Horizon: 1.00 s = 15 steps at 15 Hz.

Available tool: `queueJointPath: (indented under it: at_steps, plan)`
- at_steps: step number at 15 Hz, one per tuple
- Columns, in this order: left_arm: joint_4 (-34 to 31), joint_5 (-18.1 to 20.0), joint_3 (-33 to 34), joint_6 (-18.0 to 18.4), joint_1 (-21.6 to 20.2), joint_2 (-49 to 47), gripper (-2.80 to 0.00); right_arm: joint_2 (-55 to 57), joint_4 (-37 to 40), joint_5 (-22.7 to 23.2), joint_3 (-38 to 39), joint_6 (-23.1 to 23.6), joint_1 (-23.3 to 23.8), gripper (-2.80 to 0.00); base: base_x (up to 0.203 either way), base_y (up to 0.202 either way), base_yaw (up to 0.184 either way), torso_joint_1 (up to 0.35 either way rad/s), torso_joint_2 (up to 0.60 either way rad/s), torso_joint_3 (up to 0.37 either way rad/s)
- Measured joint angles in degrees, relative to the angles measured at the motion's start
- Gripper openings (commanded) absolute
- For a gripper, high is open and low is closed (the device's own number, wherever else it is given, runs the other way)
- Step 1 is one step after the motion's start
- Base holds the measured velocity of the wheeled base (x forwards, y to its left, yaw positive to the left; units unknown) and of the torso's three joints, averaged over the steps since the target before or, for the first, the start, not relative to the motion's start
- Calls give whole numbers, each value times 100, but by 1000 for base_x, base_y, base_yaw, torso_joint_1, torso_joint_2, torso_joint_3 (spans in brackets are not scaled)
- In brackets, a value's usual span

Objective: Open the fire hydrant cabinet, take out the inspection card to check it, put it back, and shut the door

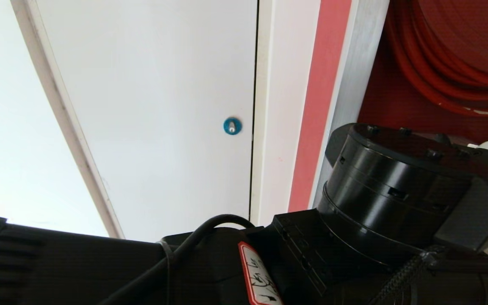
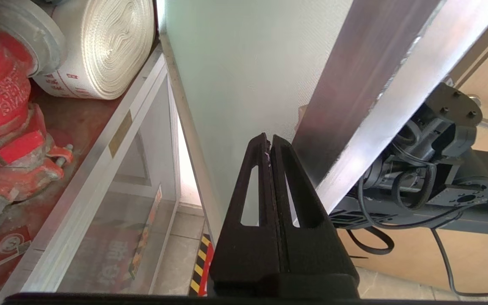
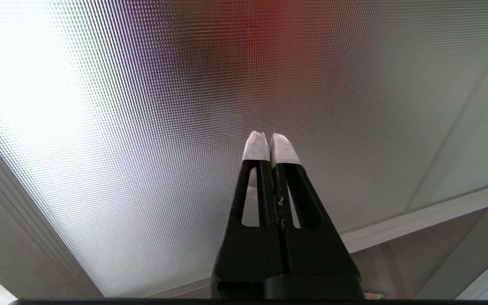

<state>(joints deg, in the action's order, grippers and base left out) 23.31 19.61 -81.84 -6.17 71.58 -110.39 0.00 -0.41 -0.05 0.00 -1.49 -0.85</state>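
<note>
The left gripper point(image 2: 268, 142) has its black fingers pressed together, empty, its tips beside the edge of the aluminium-framed door point(image 2: 244, 72) that stands swung out from the red-lined fire hydrant cabinet point(image 2: 70, 123) — apparently the closing step, so a steady, flat push near the free edge should serve best. Beyond it the white rolled hose point(image 2: 104, 42) and red valve point(image 2: 2, 106) sit inside; the inspection card is not visible. The right gripper point(image 3: 270, 142) — also clamped shut, empty — is parked by a textured pane.
</note>
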Motion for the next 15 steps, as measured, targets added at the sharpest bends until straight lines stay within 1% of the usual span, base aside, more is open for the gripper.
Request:
queueJointPath:
  at_steps: [4,5,7,9,11,13,15]
  plan:
    - [0,-7,77,-11,-23,44,-280,0,0,2,0,0,-5,-280,0,0,0,0,0,0]
    - [-4,-1,127,-12,-93,52,-280,0,0,2,0,0,-5,-280,0,0,0,0,0,0]
    - [-8,4,248,-24,-409,63,-280,0,0,2,0,0,1,-280,0,0,0,0,0,0]
    - [1,17,547,-17,-1019,103,-280,0,0,0,0,-2,1,-280,0,0,0,0,0,0]
    - [-3,34,1128,-5,-1714,291,-280,0,0,0,0,0,0,-280,0,0,0,0,0,0]
    - [23,75,1824,2,-2436,666,-280,0,0,2,0,-2,0,-280,0,0,0,0,0,0]
    - [262,182,2626,18,-3144,1075,-280,0,0,0,0,-2,0,-280,0,0,0,0,0,0]
